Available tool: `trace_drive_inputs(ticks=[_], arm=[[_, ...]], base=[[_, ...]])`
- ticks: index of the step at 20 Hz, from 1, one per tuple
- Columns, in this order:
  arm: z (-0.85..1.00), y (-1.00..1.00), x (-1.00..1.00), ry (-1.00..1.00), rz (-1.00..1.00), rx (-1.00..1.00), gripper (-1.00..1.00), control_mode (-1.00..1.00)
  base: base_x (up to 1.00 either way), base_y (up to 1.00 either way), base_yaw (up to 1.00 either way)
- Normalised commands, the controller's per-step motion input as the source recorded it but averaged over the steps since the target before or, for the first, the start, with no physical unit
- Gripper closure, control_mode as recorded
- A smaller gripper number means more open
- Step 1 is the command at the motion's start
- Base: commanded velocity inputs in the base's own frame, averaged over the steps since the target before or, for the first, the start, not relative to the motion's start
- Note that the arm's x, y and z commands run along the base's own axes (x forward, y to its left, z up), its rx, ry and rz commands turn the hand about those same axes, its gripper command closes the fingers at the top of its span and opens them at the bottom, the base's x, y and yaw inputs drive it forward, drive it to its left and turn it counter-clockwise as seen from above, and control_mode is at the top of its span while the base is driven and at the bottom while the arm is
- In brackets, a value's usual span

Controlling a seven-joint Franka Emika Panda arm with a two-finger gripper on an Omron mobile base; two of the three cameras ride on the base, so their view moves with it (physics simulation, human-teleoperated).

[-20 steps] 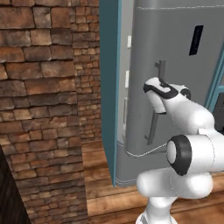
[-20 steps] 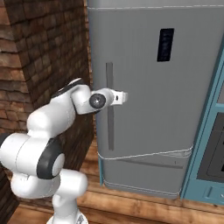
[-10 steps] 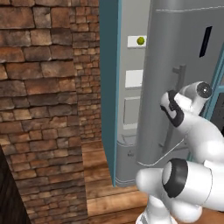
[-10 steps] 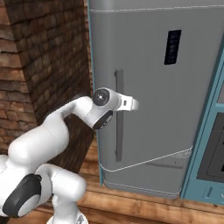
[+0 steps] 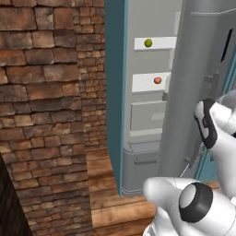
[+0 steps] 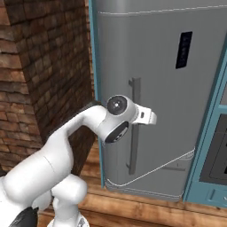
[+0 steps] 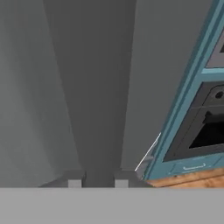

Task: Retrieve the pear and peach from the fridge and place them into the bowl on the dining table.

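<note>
The grey fridge (image 6: 173, 80) stands with its door (image 5: 198, 60) swung partly open. Inside, the yellow-green pear (image 5: 148, 43) lies on an upper white shelf. One shelf lower rests the orange-red peach (image 5: 157, 80). My gripper (image 6: 150, 117) is at the door's long vertical handle (image 6: 132, 155). In the hand view my gripper (image 7: 98, 183) is shut on that handle (image 7: 103, 96), which runs up between the two fingertips. The bowl and the dining table are out of view.
A brick wall (image 5: 46, 92) closes off the left side. Teal cabinets with a dark oven (image 6: 217, 155) stand right of the fridge, and the oven (image 7: 205, 131) appears again in the hand view. The floor (image 5: 106, 203) is wooden planks.
The fridge door has swung further open with my hand on its handle, and the arm has drawn back toward the base. The shelves with the pear and the peach have come into sight.
</note>
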Motion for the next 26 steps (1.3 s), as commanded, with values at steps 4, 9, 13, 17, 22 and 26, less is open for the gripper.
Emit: trace_drive_inputs(ticks=[4, 9, 13, 17, 22, 26], arm=[[0.08, -0.13, -0.64, -0.04, 0.00, 0.00, -1.00, -1.00], [0.31, 0.40, -0.81, 0.00, 0.02, -0.07, -1.00, -1.00], [0.55, 0.53, -0.75, 0.00, 0.00, -0.13, -1.00, -1.00], [0.57, 0.65, -0.38, 0.02, 0.02, -0.18, -1.00, -1.00], [0.40, 0.46, -0.16, 0.00, 0.00, -0.13, -1.00, -1.00], [0.21, 0.02, 0.10, 0.01, 0.00, -0.01, -1.00, -1.00]], base=[[0.00, 0.00, 0.00], [0.00, 0.00, 0.00], [0.00, 0.00, 0.00], [0.00, 0.00, 0.00], [0.00, 0.00, 0.00], [0.00, 0.00, 0.00]])
